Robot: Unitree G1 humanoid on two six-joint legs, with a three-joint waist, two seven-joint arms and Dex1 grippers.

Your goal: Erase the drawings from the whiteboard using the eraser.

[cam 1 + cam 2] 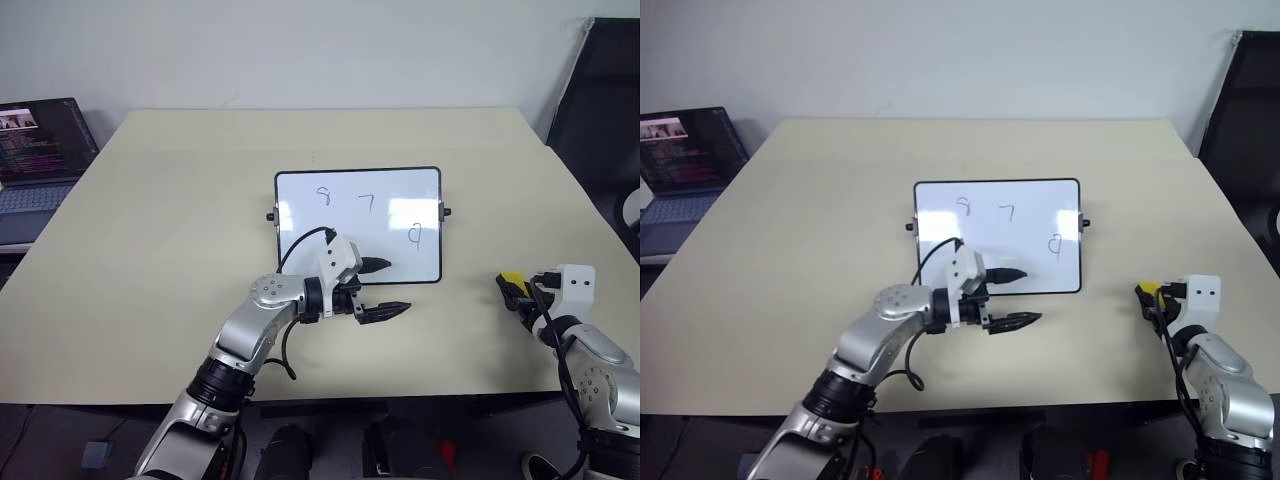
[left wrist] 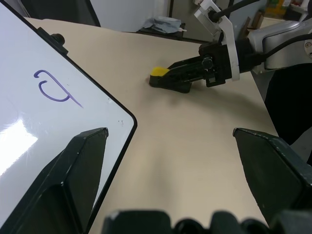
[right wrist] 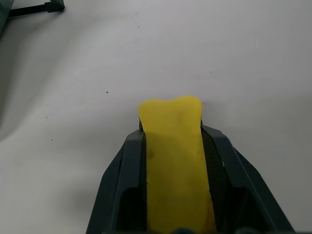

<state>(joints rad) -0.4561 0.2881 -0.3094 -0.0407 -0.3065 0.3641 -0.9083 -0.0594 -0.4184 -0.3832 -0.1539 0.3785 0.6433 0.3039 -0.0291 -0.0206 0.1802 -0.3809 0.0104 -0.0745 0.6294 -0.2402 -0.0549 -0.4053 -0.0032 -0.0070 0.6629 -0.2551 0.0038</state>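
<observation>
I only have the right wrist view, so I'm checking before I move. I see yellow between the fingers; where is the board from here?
Observer: The whiteboard stands upright mid-table, to the left of the right gripper, which is shut on the eraser.
Operator: Any marks left on it?
Observer: Yes, three drawings: two along the top edge, one nearer the right edge.
Operator: Where's the other arm?
Observer: The left gripper is open at the board's lower right corner, one finger in front of the white surface, one over the table.
</observation>
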